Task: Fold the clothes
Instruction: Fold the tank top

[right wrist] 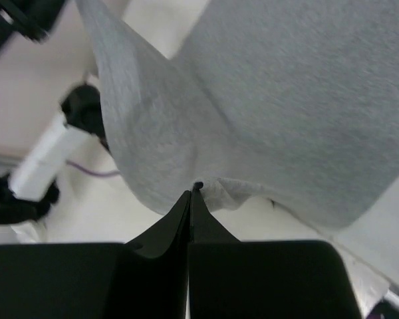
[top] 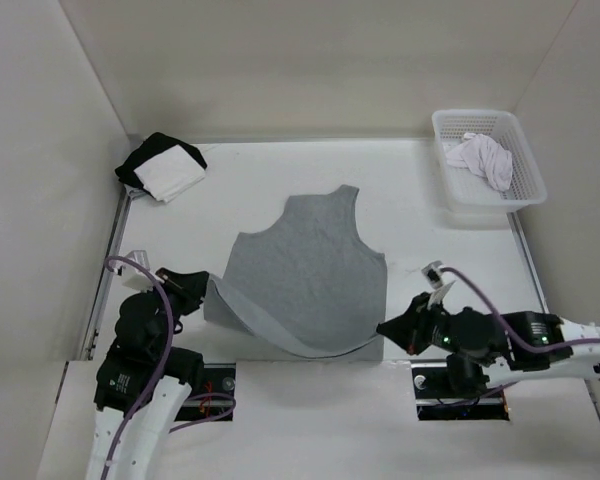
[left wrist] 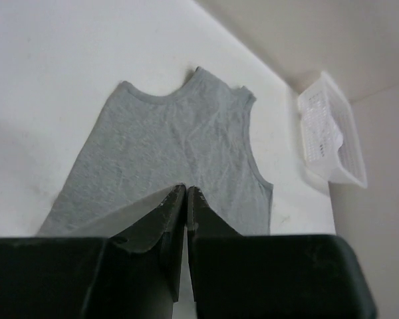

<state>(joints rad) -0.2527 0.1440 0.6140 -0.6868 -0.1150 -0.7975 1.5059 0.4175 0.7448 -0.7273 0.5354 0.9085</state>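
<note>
A white table stretches ahead of the left pincer and the right pincer. Plain off-white panels box it in: a back wall far ahead of both and a side wall outboard of the left pincer. A white basket stands in the corner far ahead of the right pincer, and a black-and-white fabric stack lies far ahead of the left. The light is soft and even

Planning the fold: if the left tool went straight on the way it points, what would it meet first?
The grey top: the left tool is shut on its near hem and aims along the cloth toward the neck. How high it rides above the flat part is unclear.
</note>
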